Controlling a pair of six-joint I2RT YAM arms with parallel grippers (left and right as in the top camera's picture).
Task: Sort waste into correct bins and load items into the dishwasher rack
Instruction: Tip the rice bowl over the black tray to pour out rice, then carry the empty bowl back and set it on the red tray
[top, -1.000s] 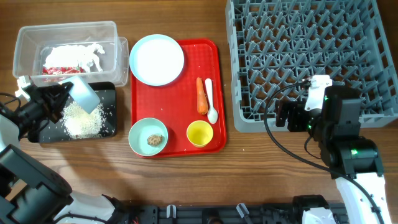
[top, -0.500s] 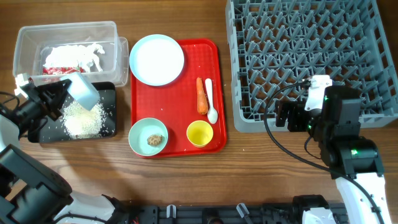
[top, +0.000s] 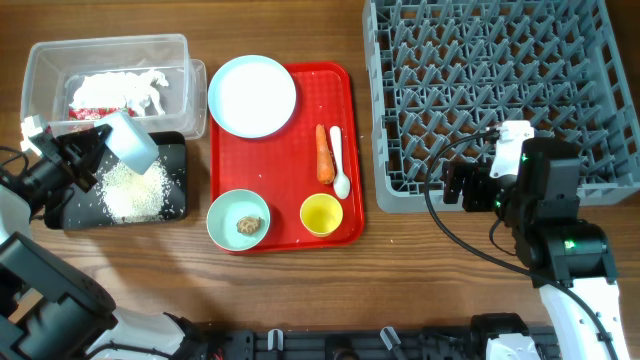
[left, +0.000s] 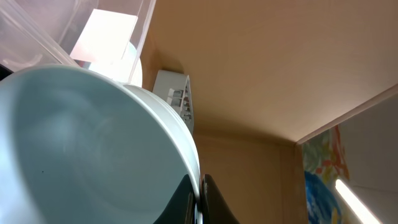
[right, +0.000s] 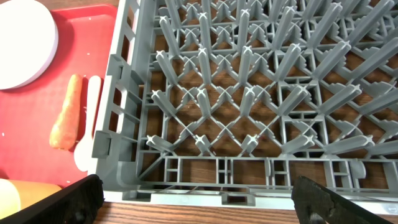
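Bowl (top: 133, 145) tipped over the black tray (top: 176, 213) to shed rice (top: 130, 192).
Your left claw (top: 98, 148) pinches its rim; your right claw (top: 458, 186) hangs spread beside the rack (top: 480, 60).

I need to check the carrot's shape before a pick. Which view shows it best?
Right wrist: the carrot lies whole and large in frame, beside the white spoon on the red tray. Overhead shows it whole too, only smaller. Left wrist misses it, filled by the light blue bowl.
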